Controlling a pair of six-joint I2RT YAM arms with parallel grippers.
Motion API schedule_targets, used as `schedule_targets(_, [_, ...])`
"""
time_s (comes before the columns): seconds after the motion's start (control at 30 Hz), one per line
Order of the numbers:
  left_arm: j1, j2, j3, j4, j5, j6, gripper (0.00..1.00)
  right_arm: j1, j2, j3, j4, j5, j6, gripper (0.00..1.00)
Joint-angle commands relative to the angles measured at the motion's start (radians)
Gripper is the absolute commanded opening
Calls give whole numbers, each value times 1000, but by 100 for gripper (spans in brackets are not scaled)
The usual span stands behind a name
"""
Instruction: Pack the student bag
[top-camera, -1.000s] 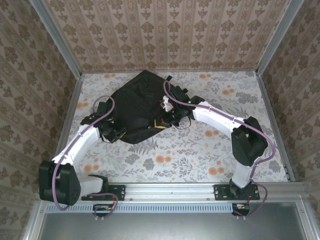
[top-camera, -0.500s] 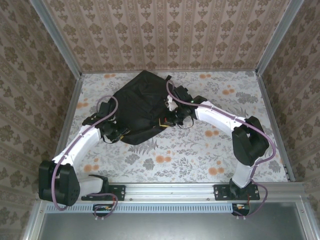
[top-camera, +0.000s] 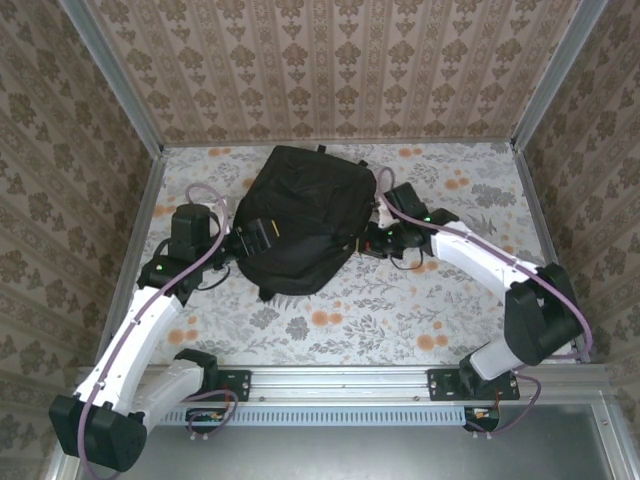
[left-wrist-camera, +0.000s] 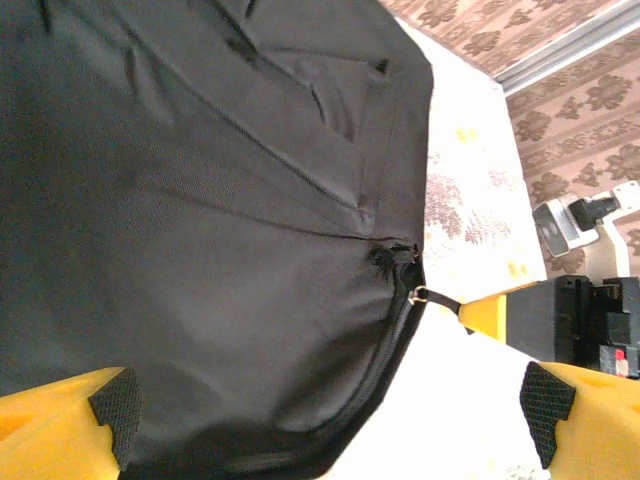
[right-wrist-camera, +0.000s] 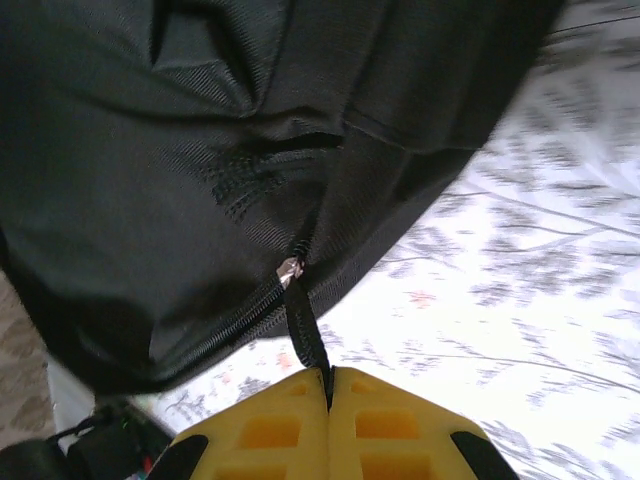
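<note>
At the student bag's (top-camera: 300, 225) right edge the right gripper (right-wrist-camera: 328, 378) pinches the zip pull (right-wrist-camera: 303, 325), while the left gripper (left-wrist-camera: 330, 400), spread wide, faces the bag's left side.

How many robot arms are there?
2. The left arm reaches from the near left to the left side of the student bag; the right arm reaches from the near right to its right side.

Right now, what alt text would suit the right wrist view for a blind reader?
The right gripper, yellow-fingered, is shut on the black zipper pull of the black student bag. A floral-patterned table lies beyond, at right.
</note>
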Motion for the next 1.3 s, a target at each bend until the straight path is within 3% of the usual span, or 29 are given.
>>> schedule_targets(0.0, [21, 11, 28, 30, 27, 60, 100, -64, -70, -66, -8, 72, 15, 0])
schedule_targets(0.2, [47, 56, 51, 6, -5, 60, 100, -157, -177, -161, -17, 132, 11, 0])
schedule_targets(0.43, [77, 100, 89, -60, -198, 86, 100, -224, -207, -199, 3, 105, -6, 2])
schedule_targets(0.57, [91, 120, 95, -5, -217, 136, 100, -221, -215, -166, 11, 93, -8, 53])
schedule_targets(0.67, [91, 121, 49, 139, -212, 227, 100, -221, -264, -161, 11, 171, -15, 73])
schedule_targets(0.87, [99, 116, -91, 377, -429, 364, 100, -221, -421, -190, 72, 381, -30, 99])
schedule_targets(0.93, [106, 110, -142, 463, -456, 441, 100, -219, -496, -251, 169, 470, -20, 100])
schedule_targets(1.07, [155, 163, -305, 744, -528, 561, 100, -219, -637, -494, 558, 675, 9, 100])
schedule_targets(1.2, [266, 282, -349, 802, -513, 541, 100, -218, -637, -502, 690, 692, -308, 100])
schedule_targets(1.27, [288, 326, -355, 802, -502, 553, 100, -218, -602, -499, 724, 776, -453, 100])
